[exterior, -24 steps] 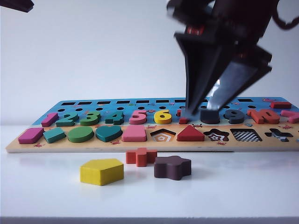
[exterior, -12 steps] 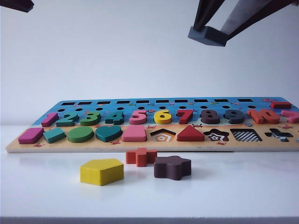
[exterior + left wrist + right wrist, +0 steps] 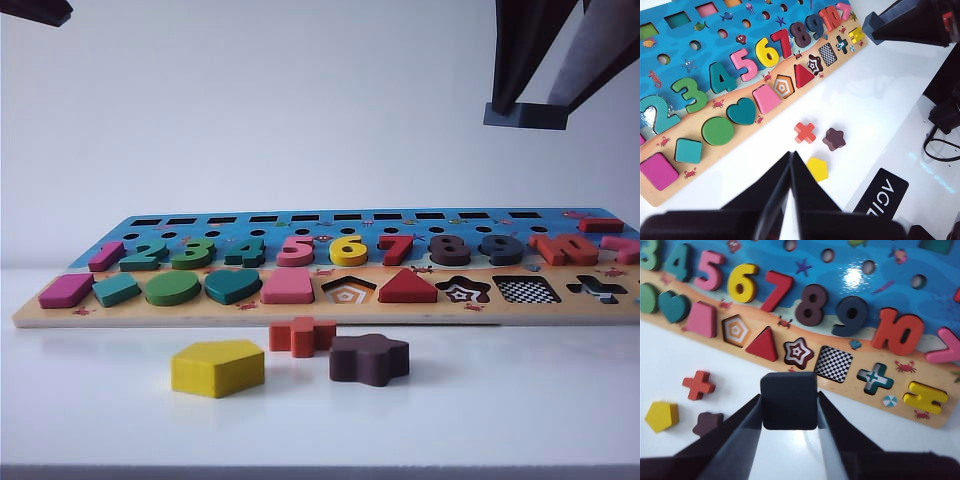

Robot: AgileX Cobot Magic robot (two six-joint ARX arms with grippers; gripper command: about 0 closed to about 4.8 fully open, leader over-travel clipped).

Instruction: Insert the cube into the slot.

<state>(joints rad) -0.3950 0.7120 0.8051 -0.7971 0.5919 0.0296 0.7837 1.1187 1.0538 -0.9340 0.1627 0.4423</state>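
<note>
My right gripper (image 3: 528, 108) hangs high over the right part of the puzzle board (image 3: 300, 310), shut on the cube (image 3: 527, 116), a flat dark navy block held level. In the right wrist view the cube (image 3: 789, 401) sits clamped between both fingers, with the checkered square slot (image 3: 833, 364) close beside it on the board. In the exterior view the slot (image 3: 527, 290) lies in the front row between the star and cross cut-outs. My left gripper (image 3: 791, 156) is shut with nothing in it, held above the white table near the yellow pentagon (image 3: 817, 169).
Loose on the table in front of the board lie a yellow pentagon (image 3: 217, 367), a red cross (image 3: 301, 335) and a dark brown star block (image 3: 369, 359). The star cut-out (image 3: 463, 291), cross cut-out (image 3: 597, 288) and pentagon cut-out (image 3: 349, 290) stand unfilled.
The right gripper has carried the held cube up from in front of the number pieces, risen high, then moved right and slightly down. The left arm has not moved.
</note>
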